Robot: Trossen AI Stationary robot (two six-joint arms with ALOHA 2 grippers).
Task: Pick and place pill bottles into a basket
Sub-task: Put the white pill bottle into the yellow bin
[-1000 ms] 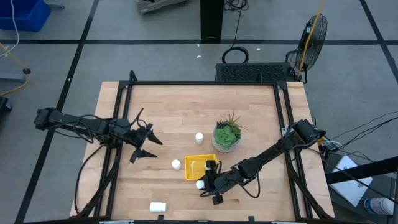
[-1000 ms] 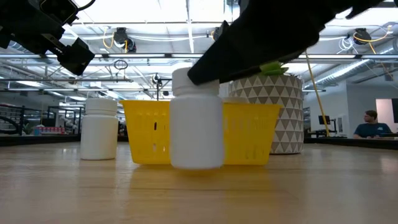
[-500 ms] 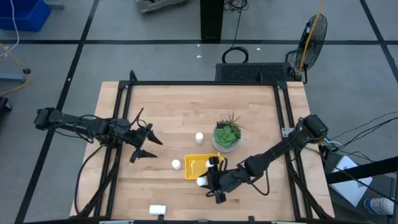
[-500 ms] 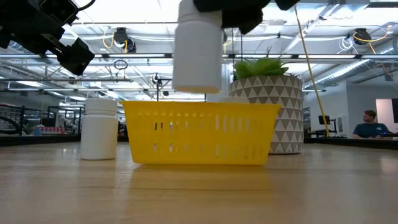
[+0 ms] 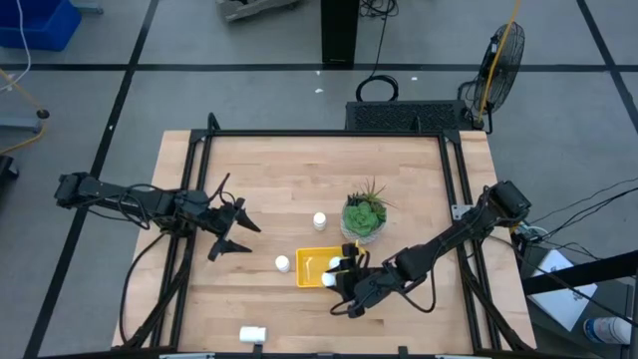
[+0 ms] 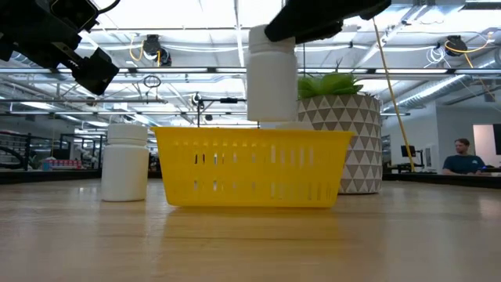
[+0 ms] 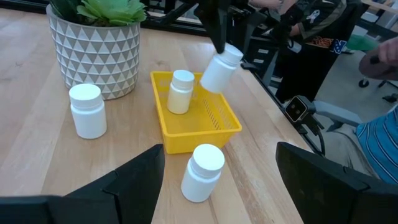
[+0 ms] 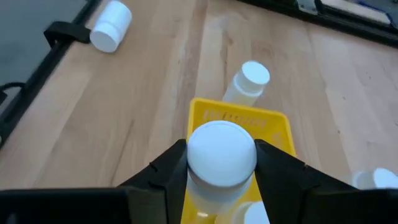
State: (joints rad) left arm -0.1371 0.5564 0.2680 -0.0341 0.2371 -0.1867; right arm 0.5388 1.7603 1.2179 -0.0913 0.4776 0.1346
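- Right gripper [image 5: 333,278] is closed on a white pill bottle [image 6: 272,74], holding it in the air above the yellow basket [image 6: 252,168]. The right wrist view shows both dark fingers [image 8: 166,167] pressed against the bottle's sides just under its cap.
- In the low view the held bottle hangs upright, its base just above the basket's top rim. In the left wrist view it looks tilted, cap leaning away from the basket.
- The basket sits on the wooden table [image 5: 289,179], just in front of the patterned plant pot [image 6: 352,141] with its green plant [image 5: 363,214].
- One bottle in the basket [image 7: 180,91] stands upright on the basket floor, near the wall closest to the pot.
- A bottle left of the basket [image 5: 282,263] stands upright on the table, close to the basket's outer wall but not touching.
- A bottle beside the pot [image 5: 319,219] stands upright, behind the basket and just left of the plant.
- A fallen bottle [image 5: 253,332] lies on its side near the table's front edge, well apart from the basket.
- Left gripper [image 5: 237,237] hangs over the table's left side, well apart from the bottles, fingers spread wide with nothing between them.
- A person [image 6: 465,157] sits in the room beyond the table, to the right in the low view.
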